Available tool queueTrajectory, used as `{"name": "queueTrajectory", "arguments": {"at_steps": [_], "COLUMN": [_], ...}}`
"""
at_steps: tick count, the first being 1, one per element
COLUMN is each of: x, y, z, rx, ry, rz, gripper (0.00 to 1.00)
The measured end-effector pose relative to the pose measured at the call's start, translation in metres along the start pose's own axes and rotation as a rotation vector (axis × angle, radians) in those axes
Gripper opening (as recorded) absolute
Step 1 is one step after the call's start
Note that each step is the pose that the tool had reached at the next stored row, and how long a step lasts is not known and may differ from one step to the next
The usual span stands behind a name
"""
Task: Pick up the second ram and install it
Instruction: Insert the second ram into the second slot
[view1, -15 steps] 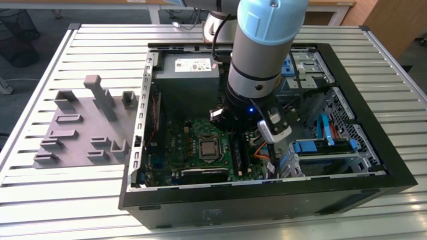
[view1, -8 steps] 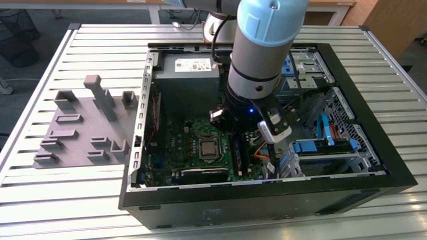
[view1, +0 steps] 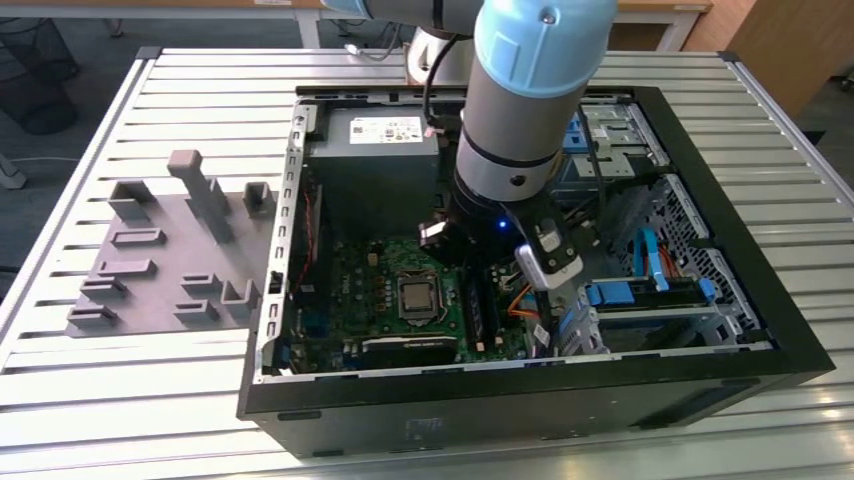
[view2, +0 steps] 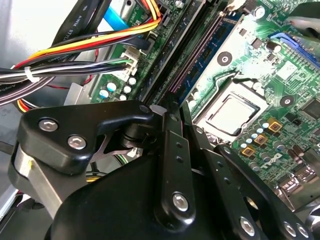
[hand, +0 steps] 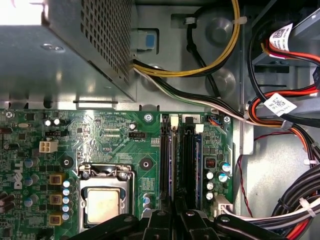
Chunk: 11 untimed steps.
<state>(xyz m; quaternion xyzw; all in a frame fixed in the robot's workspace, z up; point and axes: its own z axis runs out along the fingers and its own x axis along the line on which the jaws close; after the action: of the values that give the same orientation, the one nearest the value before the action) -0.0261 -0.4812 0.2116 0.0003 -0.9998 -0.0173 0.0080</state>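
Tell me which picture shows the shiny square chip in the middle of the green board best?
The first wrist view: the chip faces the camera flat and unblocked. The second wrist view shows it tilted, near the gripper's black links. In the exterior view it sits on the green board.

We see our arm (view1: 514, 110) reaching steeply downward, its wrist nearly vertical, and in both wrist views our gripper (view2: 172, 112) points down with its dark fingers (view2: 172, 150) drawn close together, the black linkages spreading out behind them.
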Motion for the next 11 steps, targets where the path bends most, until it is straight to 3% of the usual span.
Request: {"name": "queueTrajectory", "arguments": {"at_steps": [11], "x": [-0.0028], "y": [-0.0002], "z": [0.0000], "rx": [-0.0001], "ry": [-0.0002], "rz": [0.003], "gripper": [0.14]}}
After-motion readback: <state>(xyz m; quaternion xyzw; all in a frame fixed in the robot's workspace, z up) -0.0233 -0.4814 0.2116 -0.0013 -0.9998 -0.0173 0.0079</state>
